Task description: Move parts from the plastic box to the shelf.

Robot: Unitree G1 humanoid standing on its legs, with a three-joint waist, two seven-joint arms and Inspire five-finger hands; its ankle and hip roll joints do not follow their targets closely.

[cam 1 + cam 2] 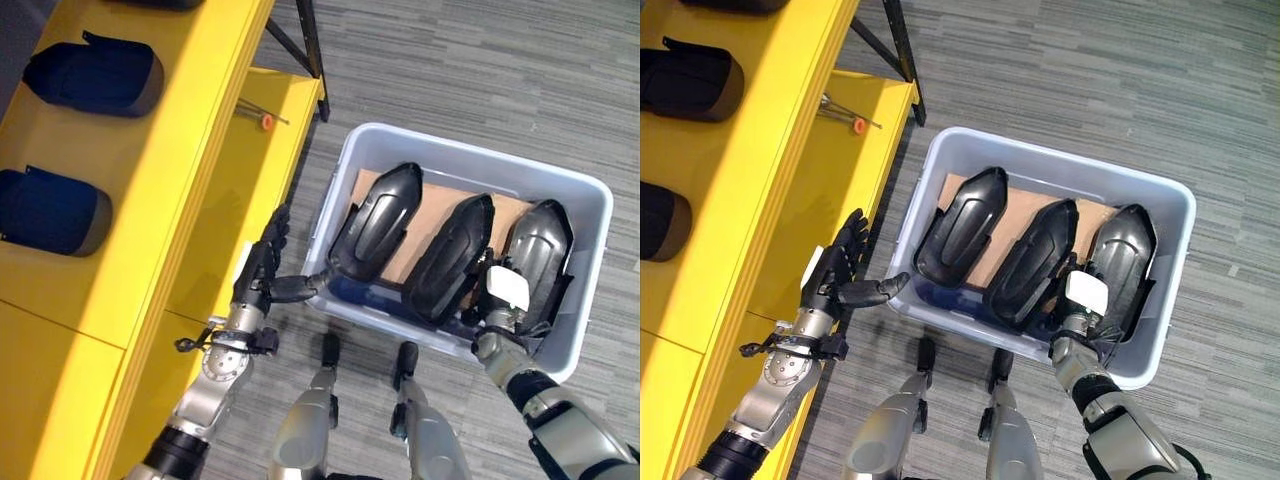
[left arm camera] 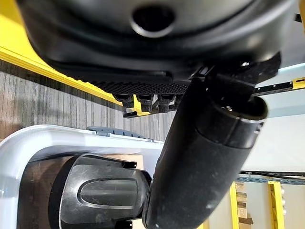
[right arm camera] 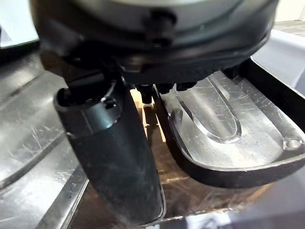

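Three black parts (image 1: 452, 255) are still lying side by side in the plastic box (image 1: 590, 200) on the floor, so most of the job is waiting. The right robot hand (image 1: 508, 300) is reaching down inside the box between two of them, but I cannot tell if it is holding one. The left robot hand (image 1: 840, 275) is hanging flat and empty just outside the box, with the yellow shelf (image 1: 150, 200) on its other side. Three dark parts (image 1: 95, 75) are sitting up on the shelf.

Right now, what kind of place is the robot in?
Probably a workshop or factory storeroom. There is a yellow shelf with dark parts on it, a plastic box holding black moulded parts on cardboard, and plain grey carpet floor.
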